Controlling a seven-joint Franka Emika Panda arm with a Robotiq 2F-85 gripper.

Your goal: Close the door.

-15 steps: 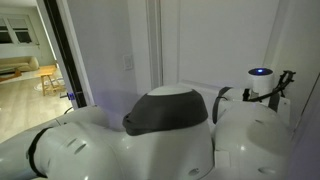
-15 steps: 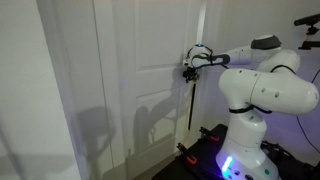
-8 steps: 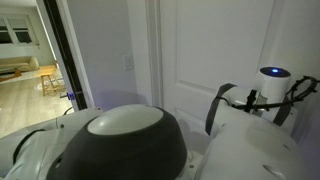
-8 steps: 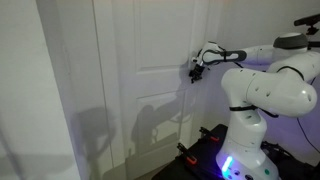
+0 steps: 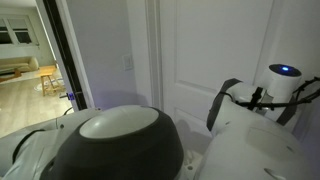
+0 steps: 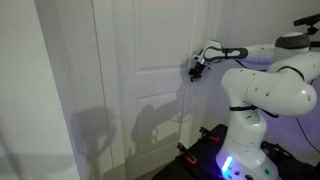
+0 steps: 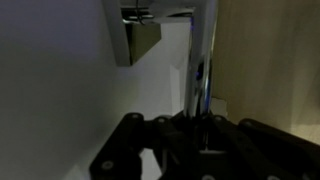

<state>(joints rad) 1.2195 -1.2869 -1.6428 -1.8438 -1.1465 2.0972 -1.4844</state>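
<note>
The tall white panelled door (image 6: 150, 80) fills the middle of an exterior view, and no dark gap shows at its edge. It also shows in an exterior view (image 5: 215, 50) behind my arm. My gripper (image 6: 197, 68) is at the small silver lever handle (image 7: 203, 55) on the door's right side. In the wrist view the dark fingers (image 7: 200, 125) sit on both sides of the chrome handle bar and look shut on it. The white door face (image 7: 60, 90) lies close beside them.
My white arm and base (image 6: 250, 120) stand right of the door, with blue light on the base. A dark-framed opening (image 5: 55, 60) at the left looks into a lit room with a wooden chair (image 5: 47, 78). My arm's large joint (image 5: 115, 140) blocks the foreground.
One second ago a dark gap showed at the door's edge below the handle; it is gone now. My gripper moved slightly right with the handle. Little has changed in the last half second.
</note>
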